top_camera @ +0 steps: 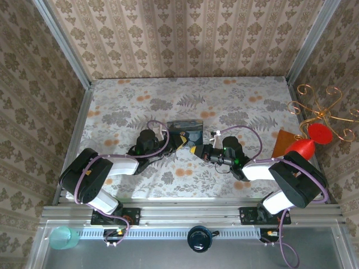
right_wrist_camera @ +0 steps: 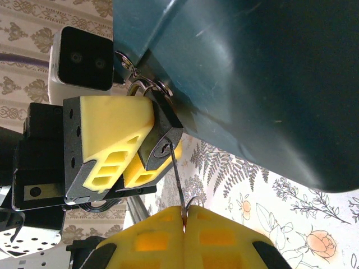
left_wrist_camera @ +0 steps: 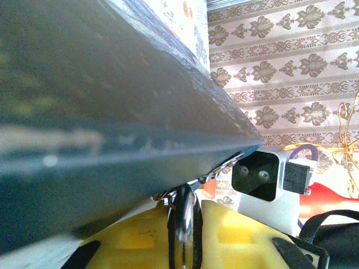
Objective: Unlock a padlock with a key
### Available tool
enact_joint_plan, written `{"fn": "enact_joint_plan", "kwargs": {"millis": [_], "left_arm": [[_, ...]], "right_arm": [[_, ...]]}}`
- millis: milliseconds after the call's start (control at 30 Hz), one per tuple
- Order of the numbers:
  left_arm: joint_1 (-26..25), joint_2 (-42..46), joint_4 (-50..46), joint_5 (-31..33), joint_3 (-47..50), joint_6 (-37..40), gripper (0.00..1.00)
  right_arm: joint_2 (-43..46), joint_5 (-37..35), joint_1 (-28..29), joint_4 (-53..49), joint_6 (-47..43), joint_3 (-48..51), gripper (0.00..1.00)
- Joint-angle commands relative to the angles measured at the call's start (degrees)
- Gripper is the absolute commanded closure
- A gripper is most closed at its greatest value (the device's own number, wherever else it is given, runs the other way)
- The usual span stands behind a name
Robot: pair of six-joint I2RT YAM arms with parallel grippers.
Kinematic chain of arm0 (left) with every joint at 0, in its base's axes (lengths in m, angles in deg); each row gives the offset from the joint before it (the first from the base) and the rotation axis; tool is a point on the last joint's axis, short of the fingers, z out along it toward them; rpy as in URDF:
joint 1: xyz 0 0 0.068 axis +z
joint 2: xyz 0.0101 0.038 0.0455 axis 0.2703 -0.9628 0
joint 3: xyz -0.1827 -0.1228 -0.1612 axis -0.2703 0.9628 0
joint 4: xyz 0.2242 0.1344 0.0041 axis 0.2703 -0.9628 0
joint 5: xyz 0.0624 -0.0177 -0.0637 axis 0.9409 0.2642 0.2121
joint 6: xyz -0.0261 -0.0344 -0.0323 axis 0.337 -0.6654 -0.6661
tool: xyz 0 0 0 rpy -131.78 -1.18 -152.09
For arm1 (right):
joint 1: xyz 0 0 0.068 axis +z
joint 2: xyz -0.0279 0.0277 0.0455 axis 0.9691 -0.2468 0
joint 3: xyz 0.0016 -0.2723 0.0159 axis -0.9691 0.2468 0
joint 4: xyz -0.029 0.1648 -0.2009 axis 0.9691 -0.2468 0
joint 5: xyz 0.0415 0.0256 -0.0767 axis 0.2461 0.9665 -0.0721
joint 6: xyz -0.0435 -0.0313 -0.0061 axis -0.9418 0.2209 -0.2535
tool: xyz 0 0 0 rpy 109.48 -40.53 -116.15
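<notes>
**Key tip at the keyhole: seat it, then turn**

Obs: the padlock [right_wrist_camera: 164, 133] hangs at the edge of the blue tin [right_wrist_camera: 252, 73], near the middle of the table [top_camera: 134, 106]. Its shackle [right_wrist_camera: 136, 88] is hooked through the tin's latch rings. Your left gripper [left_wrist_camera: 185, 238] pinches the padlock body, one yellow pad on each side, so the lock's underside faces the other arm. Your right gripper [right_wrist_camera: 185, 212] is pressed together on the key [right_wrist_camera: 176, 182]. Just the thin blade sticks out past the pads, and its tip sits at the keyhole [right_wrist_camera: 161, 150]. How deep it has gone in, you cannot tell from here.

Judgement: the step in hand is insertion. The turn is not yet made, and the shackle looks closed.

To do it well:
- The blade seems to meet the lock at a slight slant, so square your right wrist to the keyhole before pushing
- Push gently along the blade's own line, because it is thin and will likely flex or slip in the pads if loaded sideways
- Hold the left pinch firm, or the padlock may swing on its shackle and the tin may slide
- Turn only once the blade is fully seated, rolling the right wrist about the blade and not sweeping the arm
- Watch the right wrist view for the shackle lifting
</notes>
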Motion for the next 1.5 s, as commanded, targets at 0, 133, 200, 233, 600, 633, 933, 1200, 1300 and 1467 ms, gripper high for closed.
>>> {"fn": "enact_joint_plan", "kwargs": {"millis": [0, 133, 200, 233, 600, 633, 933, 1200, 1300, 1467], "left_arm": [[-0.01, 2.53, 5.41, -2.81, -2.14, -0.76, 1.0], [0.01, 2.9, 5.41, -2.26, -2.14, -0.28, 1.0], [0.14, 3.04, 5.74, -2.32, -2.14, -0.35, 1.0], [0.25, 3.18, 5.75, -2.42, -2.14, -0.39, 1.0], [0.41, 3.69, 4.38, -2.64, -2.22, 0.05, 1.0], [0.26, 3.65, 4.7, -2.91, -2.31, -0.18, 1.0], [-3.67, 5.49, 1.99, -5.94, -4.51, -0.36, 1.0], [-3.81, 6.53, -0.37, -6.29, -3.29, 0.94, 1.0], [-3.87, 6.53, -1.53, -6.46, -3.03, 1.85, 1.0], [-3.88, 6.15, -3.38, -6.73, -3.36, 3.47, 1.0]], "right_arm": [[1.68, 1.74, -0.08, 3.84, -0.35, 0.36, 1.0], [1.6, 1.66, 0.01, 2.48, -1.03, 0.51, 1.0], [1.75, 1.75, 0.01, 2.24, -1.03, 0.62, 1.0], [1.94, 1.72, 0.01, 2.22, -1.04, 0.7, 1.0], [3.55, 1.77, 0.1, 1.88, -1.2, 0.63, 1.0], [3.46, 1.69, 0.09, 1.78, -1.33, 0.55, 1.0], [2.84, 1.56, -0.21, 1.71, -2.09, -0.15, 1.0], [1.38, 1.06, -2.46, 5.04, 0.65, 0.61, 1.0], [1.25, 1.51, -3.31, 5.69, 1.58, 0.8, 1.0], [1.43, 1.64, -3.33, 5.47, 1.93, 0.52, 1.0]]}}
